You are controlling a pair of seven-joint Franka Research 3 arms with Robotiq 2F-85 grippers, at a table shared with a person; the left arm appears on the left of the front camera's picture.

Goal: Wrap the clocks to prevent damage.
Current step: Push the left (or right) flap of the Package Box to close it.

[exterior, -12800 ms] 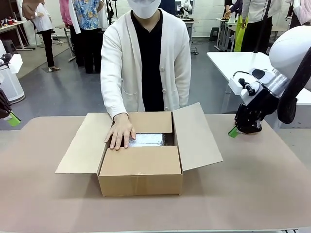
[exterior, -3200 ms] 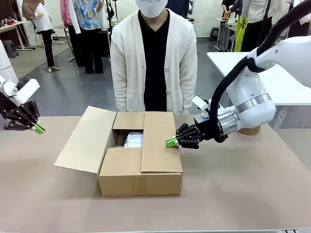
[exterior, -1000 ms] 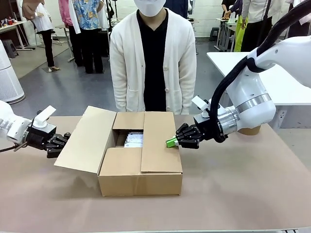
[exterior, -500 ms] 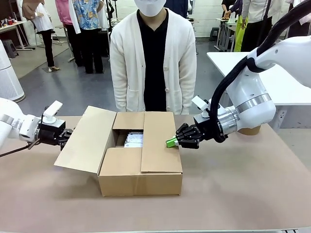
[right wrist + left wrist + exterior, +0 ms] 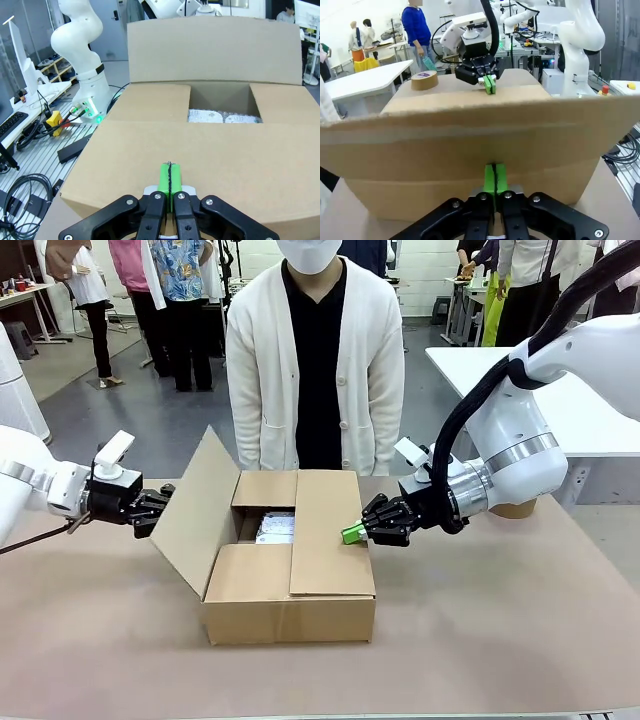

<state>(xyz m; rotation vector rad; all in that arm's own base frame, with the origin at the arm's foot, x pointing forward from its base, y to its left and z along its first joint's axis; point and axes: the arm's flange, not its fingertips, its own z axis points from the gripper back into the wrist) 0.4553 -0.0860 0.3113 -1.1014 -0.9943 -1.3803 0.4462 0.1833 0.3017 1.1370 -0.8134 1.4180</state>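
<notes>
From the front, my left gripper [image 5: 158,508], fingers pinched together and holding nothing, has come in from the table's [image 5: 500,630] left side and now presses on the outside of the left flap [image 5: 200,505]. That flap lay splayed low a moment ago and now leans steeply up toward the opening. My right gripper [image 5: 352,533], also closed and empty, has come in from the right; its green tips rest on the right flap [image 5: 325,530], which is already folded flat over the cardboard box [image 5: 290,610]. In the gap between the flaps the bundle of clocks [image 5: 277,528], whitish bubble wrap, lies down inside the box, and the person [image 5: 315,360] stands behind it, hands off. Through my left wrist camera the closed green pads [image 5: 489,179] sit against the flap's brown face, with the right gripper beyond its top edge and a tape roll [image 5: 424,80] on the table farther off. Through my right wrist camera the pads lie on the flat right flap, the bundle shows in the opening ahead, and the left flap stands tall behind it. I judge the wrapping done and the box half closed; the left flap wants pushing over and down next.
</notes>
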